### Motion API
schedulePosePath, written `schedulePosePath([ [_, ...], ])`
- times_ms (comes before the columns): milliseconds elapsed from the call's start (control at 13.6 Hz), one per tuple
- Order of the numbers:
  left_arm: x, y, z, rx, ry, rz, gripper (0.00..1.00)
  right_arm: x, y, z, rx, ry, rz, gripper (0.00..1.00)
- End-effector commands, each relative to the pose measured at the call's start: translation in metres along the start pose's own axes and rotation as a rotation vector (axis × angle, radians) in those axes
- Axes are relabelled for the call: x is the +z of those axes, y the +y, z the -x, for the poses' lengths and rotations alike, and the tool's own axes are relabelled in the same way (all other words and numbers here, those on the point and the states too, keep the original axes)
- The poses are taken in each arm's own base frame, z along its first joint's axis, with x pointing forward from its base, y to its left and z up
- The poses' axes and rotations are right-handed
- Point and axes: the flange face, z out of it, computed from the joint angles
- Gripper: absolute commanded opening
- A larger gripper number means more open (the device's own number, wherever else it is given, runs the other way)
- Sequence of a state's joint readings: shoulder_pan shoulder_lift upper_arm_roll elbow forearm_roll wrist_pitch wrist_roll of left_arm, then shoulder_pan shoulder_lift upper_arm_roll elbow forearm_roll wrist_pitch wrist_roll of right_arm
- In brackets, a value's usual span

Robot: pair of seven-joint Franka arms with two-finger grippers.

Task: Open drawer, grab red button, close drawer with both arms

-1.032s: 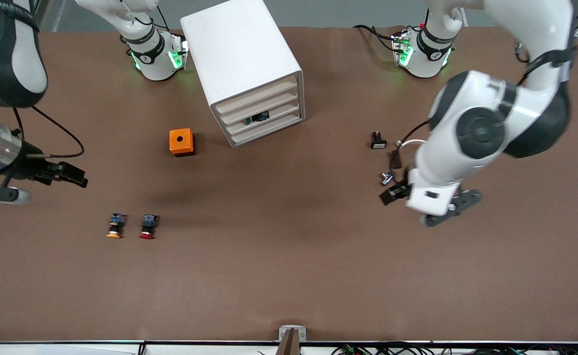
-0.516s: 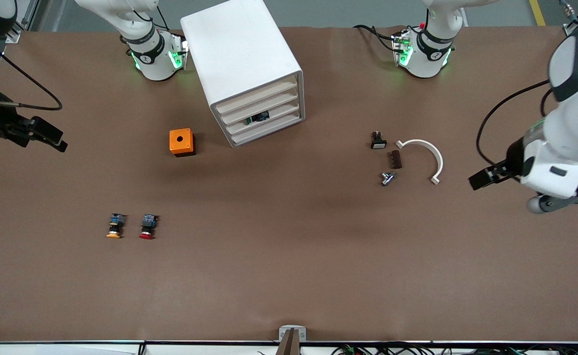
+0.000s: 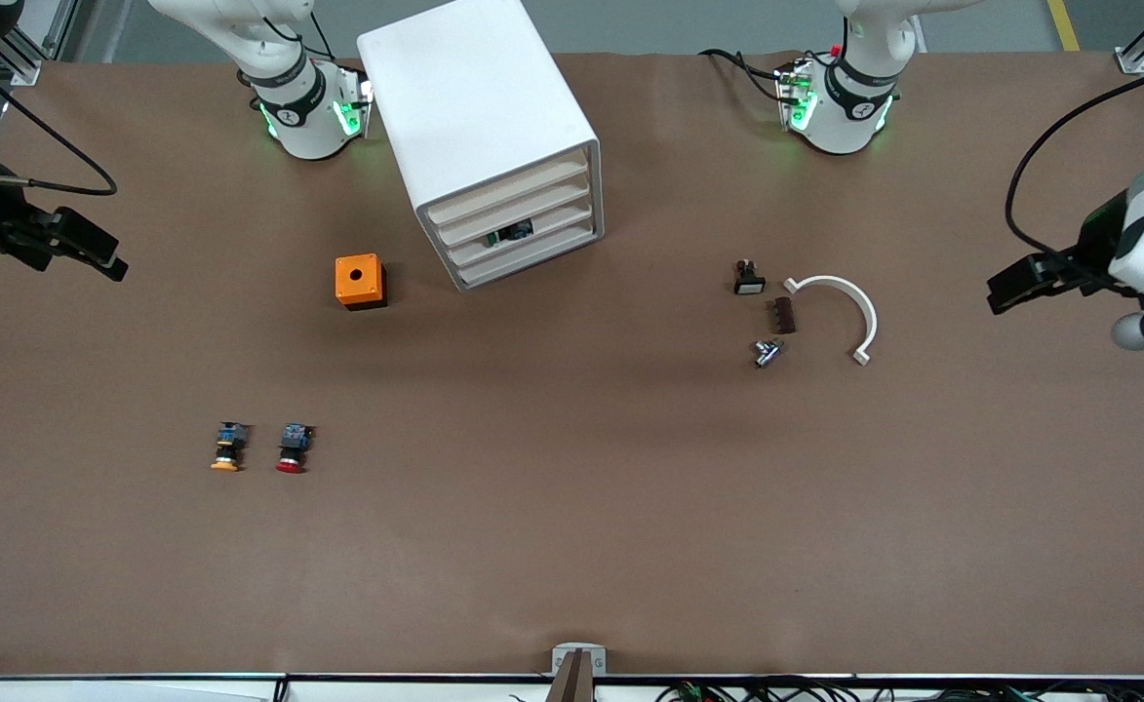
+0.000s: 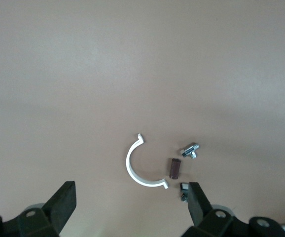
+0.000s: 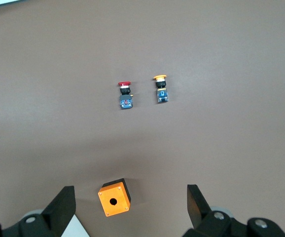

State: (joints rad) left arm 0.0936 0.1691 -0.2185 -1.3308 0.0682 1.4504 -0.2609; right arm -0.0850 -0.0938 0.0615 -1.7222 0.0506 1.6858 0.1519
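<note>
- Left end effector (image 3: pixel 1005 291): fingers spread wide, empty, over the brown counter (image 3: pixel 572 546) at its own arm's end, well apart from the white boxy cabinet (image 3: pixel 479 127).
- Right end effector (image 3: pixel 108 265): likewise wide, empty, over its own end.
- Cream-fronted shallow drawer (image 3: pixel 531 232): shut; approach square to its slot.
- Red-capped black-and-blue push button (image 3: pixel 292 448): lying on the counter, well clear of both end effectors.

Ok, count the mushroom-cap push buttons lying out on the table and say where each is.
2. The red-capped button and the orange-yellow-capped button lie side by side, nearer the front camera than the orange cube, the yellow one closer to the right arm's end. A dark part inside a cabinet drawer can't be identified.
</note>
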Motion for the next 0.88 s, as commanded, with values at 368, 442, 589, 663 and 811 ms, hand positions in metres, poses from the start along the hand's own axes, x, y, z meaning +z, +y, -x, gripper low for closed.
schedulePosePath([
  [368, 0.001, -0.014, 0.072, 0.051, 0.015, 0.007, 1.0, -0.024, -0.002, -0.005, -0.052, 0.058, 0.014, 1.0],
  [442, 0.001, -0.014, 0.072, 0.053, 0.013, 0.006, 1.0, -0.03, -0.003, -0.006, -0.06, 0.07, 0.029, 1.0],
  [589, -0.001, -0.015, 0.078, 0.054, 0.005, 0.002, 1.0, -0.03, -0.005, -0.005, -0.074, 0.071, 0.059, 1.0],
  [663, 0.0, -0.016, 0.085, 0.055, 0.002, -0.002, 1.0, -0.03, -0.007, -0.002, -0.076, 0.055, 0.061, 1.0],
  [811, 0.001, -0.016, 0.094, 0.058, 0.007, -0.005, 1.0, -0.028, -0.007, 0.002, -0.064, 0.011, 0.066, 1.0],
])
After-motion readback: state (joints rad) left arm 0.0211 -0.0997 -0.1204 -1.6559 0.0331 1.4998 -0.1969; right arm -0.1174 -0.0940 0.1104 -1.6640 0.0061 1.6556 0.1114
